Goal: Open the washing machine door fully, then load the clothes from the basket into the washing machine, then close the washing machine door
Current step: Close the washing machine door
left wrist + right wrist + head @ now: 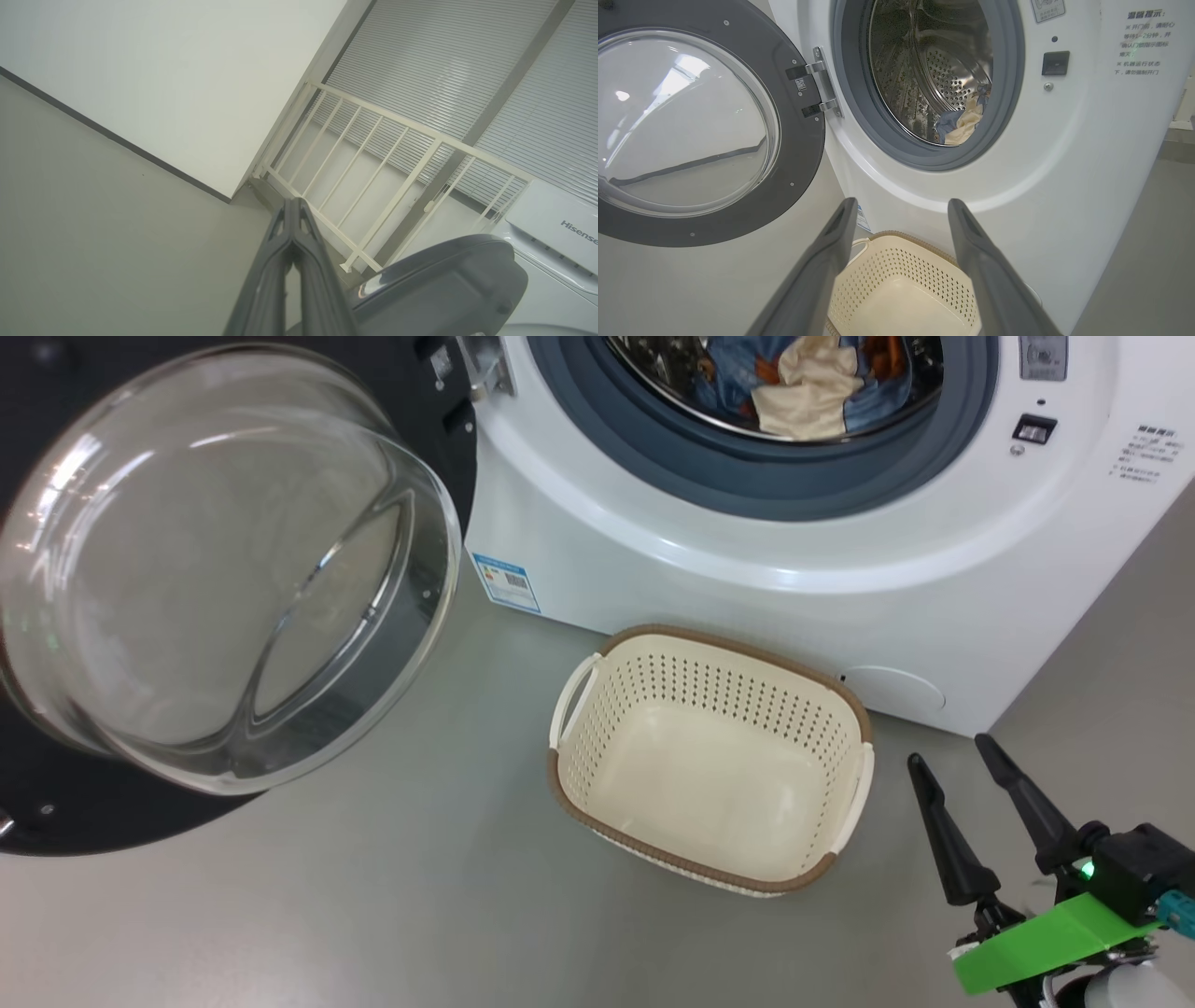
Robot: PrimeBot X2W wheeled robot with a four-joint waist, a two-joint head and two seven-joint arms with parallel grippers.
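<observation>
Firstly, the left gripper [292, 201]: its two fingers are pressed together tip to tip with nothing between them. In the left wrist view they point toward a white railing [373, 154] set before slatted blinds [444, 60]. A dark grey rounded part [444, 284] sits low and just right of the fingers; whether it belongs to the door cannot be confirmed.

Head view, far left: the washing machine door [224, 579] stands swung wide open on its hinge [485, 369], and the domed glass window faces the camera. The black surround is intact. The right wrist view shows the same door [691, 121] open, well clear of the drum opening.

Centre: the washing machine [747, 579] sits on the grey floor [373, 896], with a small blue label [505, 581] at its lower left corner. The clothes [808, 383] lie inside the drum, behind the blue-grey gasket [747, 476]; blue, cream and orange fabric is visible.

Centre right: the basket [709, 644] stands upright on the floor, just in front of the machine's lower panel. Its cream bottom is bare.

Lower right: the right gripper [948, 750] has its fingers spread apart and holds nothing. It is right of the basket and not touching it, and a green tag [1046, 943] sits at its base. In the right wrist view, the fingers frame the basket [901, 261].
</observation>
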